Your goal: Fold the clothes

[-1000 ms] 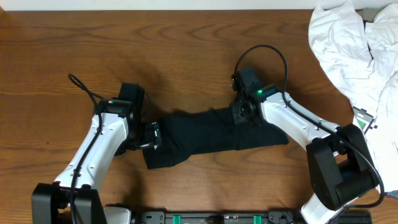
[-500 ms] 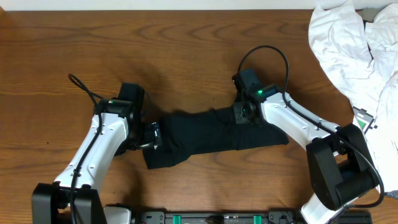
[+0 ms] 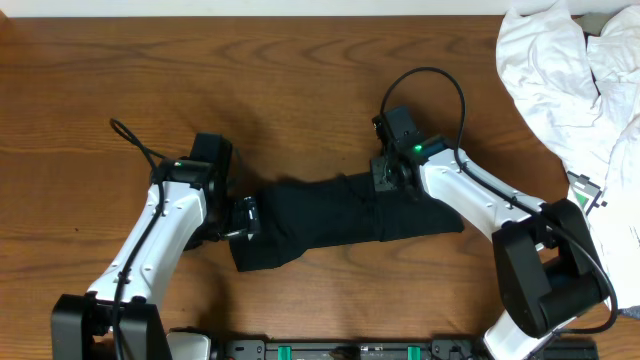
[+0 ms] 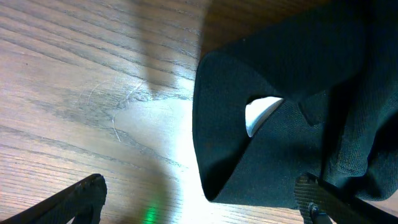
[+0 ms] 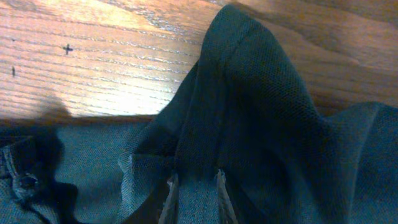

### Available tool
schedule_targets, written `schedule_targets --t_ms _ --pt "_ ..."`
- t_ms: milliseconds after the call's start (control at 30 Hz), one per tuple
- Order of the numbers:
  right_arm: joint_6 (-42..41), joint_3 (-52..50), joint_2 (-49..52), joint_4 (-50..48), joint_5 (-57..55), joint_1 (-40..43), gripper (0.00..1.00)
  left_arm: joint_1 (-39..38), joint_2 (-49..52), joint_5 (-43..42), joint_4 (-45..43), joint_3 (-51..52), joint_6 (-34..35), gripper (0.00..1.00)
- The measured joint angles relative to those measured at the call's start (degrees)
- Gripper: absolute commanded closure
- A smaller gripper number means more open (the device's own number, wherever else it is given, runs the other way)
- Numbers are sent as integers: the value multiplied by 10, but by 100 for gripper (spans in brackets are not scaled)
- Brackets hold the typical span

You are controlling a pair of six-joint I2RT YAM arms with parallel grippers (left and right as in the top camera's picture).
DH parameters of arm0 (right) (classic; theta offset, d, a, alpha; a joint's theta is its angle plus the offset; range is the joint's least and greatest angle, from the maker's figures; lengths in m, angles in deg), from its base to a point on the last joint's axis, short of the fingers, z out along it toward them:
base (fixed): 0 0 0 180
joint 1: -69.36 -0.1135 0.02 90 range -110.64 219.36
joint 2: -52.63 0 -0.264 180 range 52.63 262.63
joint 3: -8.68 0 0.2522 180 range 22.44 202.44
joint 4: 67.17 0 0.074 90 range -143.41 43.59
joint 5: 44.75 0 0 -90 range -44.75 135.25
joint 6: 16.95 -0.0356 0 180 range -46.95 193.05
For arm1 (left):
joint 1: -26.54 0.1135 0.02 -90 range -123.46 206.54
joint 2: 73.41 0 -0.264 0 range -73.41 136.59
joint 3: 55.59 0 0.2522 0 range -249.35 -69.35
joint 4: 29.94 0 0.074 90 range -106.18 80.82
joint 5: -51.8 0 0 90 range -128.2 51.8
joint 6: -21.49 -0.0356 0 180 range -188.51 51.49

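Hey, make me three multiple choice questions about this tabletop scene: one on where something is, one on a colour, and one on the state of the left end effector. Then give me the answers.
1. Where in the overhead view is the white cloth pile?
A. Bottom left corner
B. Top right corner
C. Dead centre

2. What colour is the long garment in the middle of the overhead view?
A. Red
B. Yellow
C. Black

3. What state is the left end effector in?
A. Open
B. Shut on a bottle
C. Shut on a white cloth

Answers:
1 B, since the crumpled white fabric fills the top right corner of the overhead view.
2 C, since the fabric stretched across the middle is plainly black.
3 A, since the left wrist view shows its two fingers far apart at the bottom corners of the picture.
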Motion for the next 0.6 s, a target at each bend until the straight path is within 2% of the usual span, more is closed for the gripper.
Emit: schedule_targets --t_ms 200,367,533,600 --pt "0 -4 13 3 5 0 77 0 0 0 0 0 0 2" --pt "-1 -6 17 8 9 0 69 0 0 0 0 0 0 2" --pt "0 -6 17 10 12 0 73 0 0 0 0 0 0 2" --pt "1 -6 17 11 14 0 83 0 0 0 0 0 0 2"
